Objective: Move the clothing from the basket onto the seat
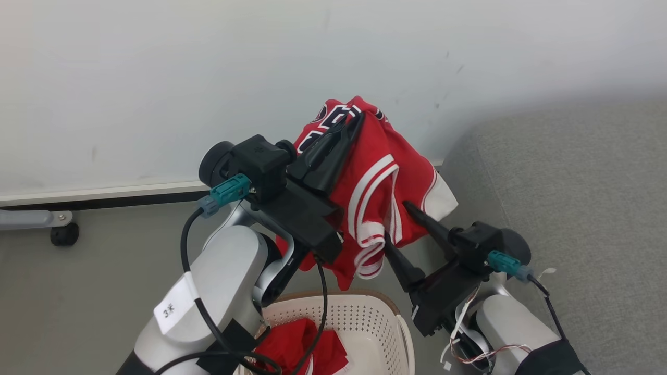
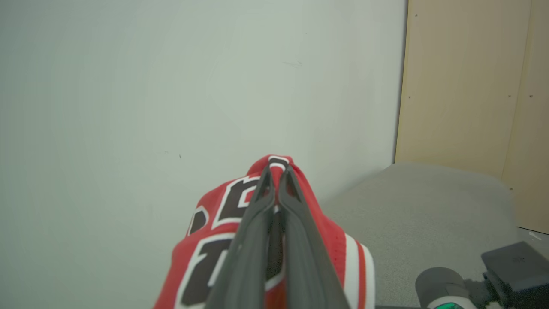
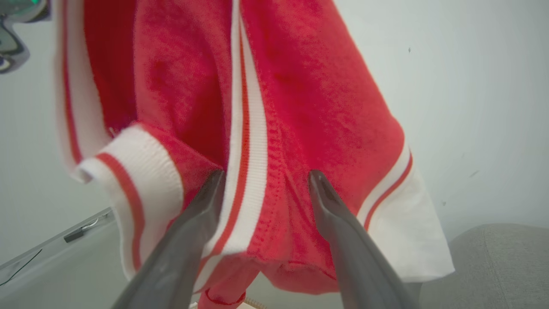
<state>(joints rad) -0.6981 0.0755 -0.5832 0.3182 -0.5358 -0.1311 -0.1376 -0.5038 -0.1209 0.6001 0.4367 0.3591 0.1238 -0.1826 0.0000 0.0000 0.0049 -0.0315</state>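
Far L: caster wheel (image 1: pixel 64 234) on floor (image 1: pixel 78 302) by wall (image 1: pixel 156 78). Left hand (image 1: pixel 356 120) clamped on red jersey (image 1: pixel 383 172), high above basket (image 1: pixel 365 312), lettering partly hidden. Second red garment (image 1: pixel 297 346) in basket, half covered by left forearm (image 1: pixel 208 291), cut off at bottom. Right hand (image 1: pixel 396 221) spread wide at jersey's striped hem; contact unclear. Grey seat (image 1: pixel 573 208) far R, beside basket

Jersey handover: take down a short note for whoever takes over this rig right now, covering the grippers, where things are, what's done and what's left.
Left gripper: shut on the jersey, held up above the basket.
Right gripper: open, jaws at the jersey's lower hem.
Second red garment: in the basket.
Done: jersey lifted out.
To do: both garments onto the seat.
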